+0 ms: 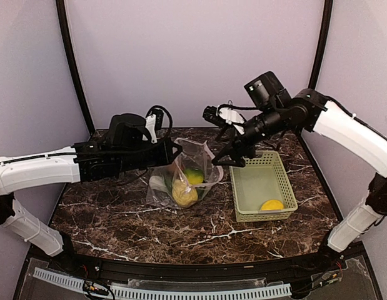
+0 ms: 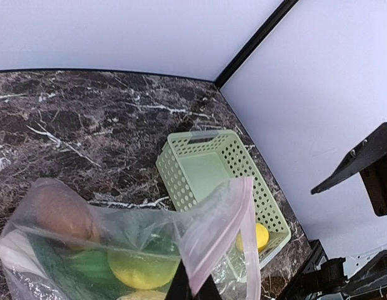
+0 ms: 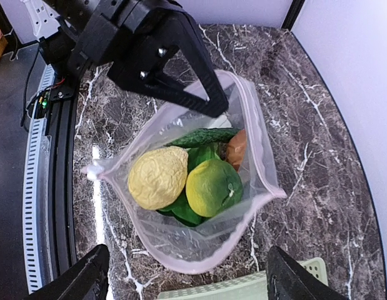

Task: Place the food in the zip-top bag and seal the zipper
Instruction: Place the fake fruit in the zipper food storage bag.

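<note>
The bag [image 1: 206,164] sits mid-table in the top view, just left of the basket [image 1: 287,187]. Its mouth is lifted by the left gripper [image 1: 175,152], which is clamped on the rim. The right gripper [image 1: 231,157] hangs between bag and basket with nothing in it. One lemon [image 1: 272,205] lies in the basket's near right corner, so the step in hand is probably fetching it. There is bare table [image 1: 118,212] in front of the bag and to its left. The right arm has room above the basket, which stands a little way off the right wall.

In the left wrist view, the left gripper [image 2: 194,289] pinches a fold of the bag [image 2: 212,219] tight. The basket [image 2: 174,181] is just beyond, and the lemon [image 2: 262,236] lies against its wall. A good pick would come straight down, with the fingers turned so neither strikes the basket sides.

The right wrist view looks down into the bag [image 2: 180,240]. It holds a yellow lump [image 3: 159,177], a lime [image 3: 213,186], a long vegetable [image 3: 202,136] and something brown by the far side. The left gripper [image 3: 213,106] holds the far rim, and the zipper [image 3: 259,150] gapes. The right gripper [image 3: 187,272] is spread wide and empty. The basket [image 3: 243,290] edge shows below. The mouth is roomy, but the food is piled high, so the lemon should be dropped toward the near side. The left arm should hold the rim up until then.
</note>
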Robot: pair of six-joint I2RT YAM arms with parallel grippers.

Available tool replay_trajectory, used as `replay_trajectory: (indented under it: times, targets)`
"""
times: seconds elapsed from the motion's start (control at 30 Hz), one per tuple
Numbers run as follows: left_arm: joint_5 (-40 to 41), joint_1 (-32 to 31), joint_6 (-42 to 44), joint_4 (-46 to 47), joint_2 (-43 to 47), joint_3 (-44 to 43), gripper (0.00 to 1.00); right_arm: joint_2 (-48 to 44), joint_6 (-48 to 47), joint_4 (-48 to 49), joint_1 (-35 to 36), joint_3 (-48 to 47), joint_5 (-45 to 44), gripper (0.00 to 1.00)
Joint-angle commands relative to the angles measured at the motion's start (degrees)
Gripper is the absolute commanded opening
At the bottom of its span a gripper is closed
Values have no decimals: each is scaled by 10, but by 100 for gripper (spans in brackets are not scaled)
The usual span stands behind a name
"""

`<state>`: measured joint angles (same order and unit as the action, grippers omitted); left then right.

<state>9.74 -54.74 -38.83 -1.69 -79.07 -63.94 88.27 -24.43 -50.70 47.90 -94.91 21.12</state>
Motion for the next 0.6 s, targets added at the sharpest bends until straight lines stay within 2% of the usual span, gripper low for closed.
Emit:
replay_trajectory:
  times: [0.0, 0.03, 0.1, 0.13, 0.17, 0.2, 0.27, 0.33, 0.4, 0.57]
  targets:
    - [52, 1, 22, 45, 91, 27, 1, -59, -13, -27, -33, 24, -23, 84]
    - [62, 2, 34, 46, 91, 30, 1, -69, -17, -36, -52, 33, -15, 83]
    - [102, 14, 60, -52, 55, 1, 1, -87, -34, -58, -107, 58, 8, 82]
    - [89, 18, 59, -148, 14, -53, 1, -94, -47, -67, -136, 76, 19, 81]
    - [62, 14, 63, -175, -1, -100, 1, -103, -64, -76, -165, 97, 30, 81]
    - [10, -4, 84, -180, -19, -111, 1, -111, -83, -85, -189, 121, 35, 80]
    - [5, -20, 112, -159, -26, -112, 1, -124, -116, -95, -225, 165, 28, 79]
    - [44, -20, 116, -184, -34, -121, 1, -130, -137, -100, -245, 197, 15, 79]
    - [46, -20, 122, -186, -27, -130, 1, -131, -149, -102, -253, 220, 9, 78]
    - [107, -10, 110, -139, 8, -62, 1, -112, -175, -114, -256, 247, -16, 76]
